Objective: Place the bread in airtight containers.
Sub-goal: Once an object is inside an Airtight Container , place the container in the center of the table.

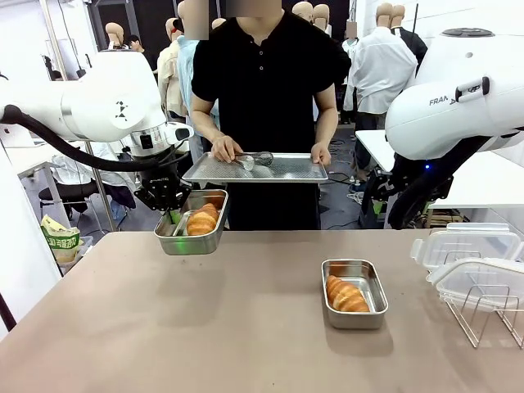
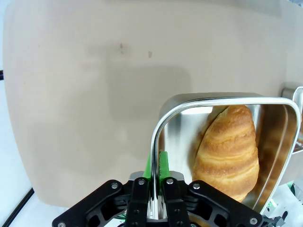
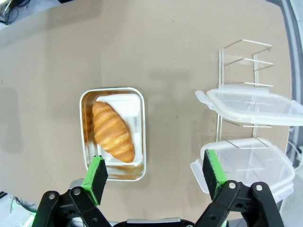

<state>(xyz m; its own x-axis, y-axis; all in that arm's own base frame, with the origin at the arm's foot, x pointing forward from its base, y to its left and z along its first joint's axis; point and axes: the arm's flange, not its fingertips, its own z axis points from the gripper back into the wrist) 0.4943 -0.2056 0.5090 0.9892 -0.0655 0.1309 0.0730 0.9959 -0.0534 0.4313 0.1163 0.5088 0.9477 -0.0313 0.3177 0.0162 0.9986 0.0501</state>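
left end effector clamped on rim of raised tin holding 1 roll, right end effector wide open, empty, above other tin, other roll inside

With the tin on the table as the mark, the table lies bare to its left and on its near side, open right down to the near edge. To its right stands the wire rack carrying two clear lids, near the tin but apart from it, with a strip of bare table between them. Above that strip hangs the right gripper, jaws spread wide. Inside the tin a roll takes up the left half. Far to its left and farther back, a second tin hangs above the table, its rim pinched in the left gripper. Beyond the tin, past the table's far edge, a person holds a mesh tray at waist height.
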